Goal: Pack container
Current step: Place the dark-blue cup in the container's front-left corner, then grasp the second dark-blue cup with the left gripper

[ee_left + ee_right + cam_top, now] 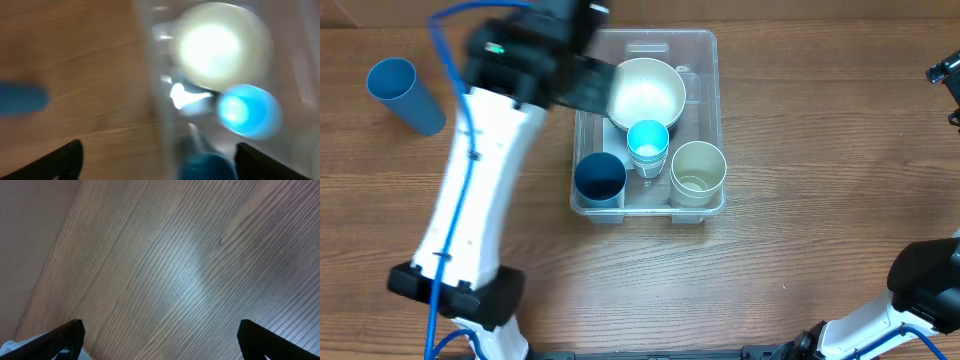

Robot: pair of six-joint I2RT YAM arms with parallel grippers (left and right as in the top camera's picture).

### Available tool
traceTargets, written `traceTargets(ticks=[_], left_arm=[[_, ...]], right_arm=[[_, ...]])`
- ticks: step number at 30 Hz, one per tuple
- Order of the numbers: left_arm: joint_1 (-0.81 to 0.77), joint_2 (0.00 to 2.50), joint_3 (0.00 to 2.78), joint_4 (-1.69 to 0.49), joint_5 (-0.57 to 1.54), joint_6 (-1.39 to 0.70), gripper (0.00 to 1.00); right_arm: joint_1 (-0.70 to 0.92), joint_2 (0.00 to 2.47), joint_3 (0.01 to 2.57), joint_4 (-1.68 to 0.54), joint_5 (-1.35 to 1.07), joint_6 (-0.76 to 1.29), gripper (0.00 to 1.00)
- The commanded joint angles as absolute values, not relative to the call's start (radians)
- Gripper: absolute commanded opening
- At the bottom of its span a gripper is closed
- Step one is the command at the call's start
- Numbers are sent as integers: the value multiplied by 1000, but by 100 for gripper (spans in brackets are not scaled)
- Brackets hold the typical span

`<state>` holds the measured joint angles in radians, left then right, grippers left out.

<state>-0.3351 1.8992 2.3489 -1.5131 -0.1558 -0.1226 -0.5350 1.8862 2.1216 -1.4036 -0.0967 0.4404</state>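
The clear plastic container point(708, 52) sits at the table's middle back. It holds a white bowl point(646, 93), a light blue cup point(647, 140), a dark blue cup point(599, 176) and a pale green cup point(698, 171). Another blue cup point(405, 95) lies on the table at far left. My left gripper point(592, 82) hovers over the container's left wall, open and empty. The blurred left wrist view shows the bowl point(215, 45), the light blue cup point(247, 110), the dark blue cup point(207, 167) and the lying cup point(20, 98) at its far left edge. My right gripper point(160, 340) is open over bare wood.
The wooden table point(820, 230) surrounds the container. The right arm's base point(925, 280) sits at the bottom right, and its gripper point(948, 75) is at the right edge. The left arm point(480, 180) crosses the left half.
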Motion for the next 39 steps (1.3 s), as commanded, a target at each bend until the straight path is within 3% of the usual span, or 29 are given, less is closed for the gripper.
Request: traceTargets(ticks=[1,4,8,20,21,22,23,24,25,33,39], left_arm=[[-89,1903,2357,-1492,-242,-198,100],[110,1941,2329,-1395,-149,-221,100],[256,2049,2329,-1328,-16,-187,97],[295,2312,2330,-1162,-17,-4,96],[296,2319,2329,-1158,-33,-3,94],[302,2330,2329,-1159,-40,-4,83],[304,2334,2329,-1164,-40,-4,55],[312,2335,2329,-1175,-41,-25,17],[316,2335,2329,-1177,-40,-37,4],[321,2334,2330,-1238,-51,-49,4],[292,2250,2371,-1285,121,-60,4]], right_arm=[[-533,1882,2144,-1397,-88,443,100],[-533,1882,2144,-1397,-88,443,100],[-533,1882,2144,-1397,-88,443,100],[-533,1882,2144,-1397,-88,442,100],[-533,1882,2144,-1397,-88,443,100],[-533,1882,2144,-1397,-88,443,100],[-533,1882,2144,-1397,-88,443,100],[-533,1882,2144,-1397,-88,443,100],[-533,1882,2144,-1397,-88,443,100],[-533,1882,2144,-1397,-88,443,100],[-533,1882,2144,-1397,-88,443,100]])
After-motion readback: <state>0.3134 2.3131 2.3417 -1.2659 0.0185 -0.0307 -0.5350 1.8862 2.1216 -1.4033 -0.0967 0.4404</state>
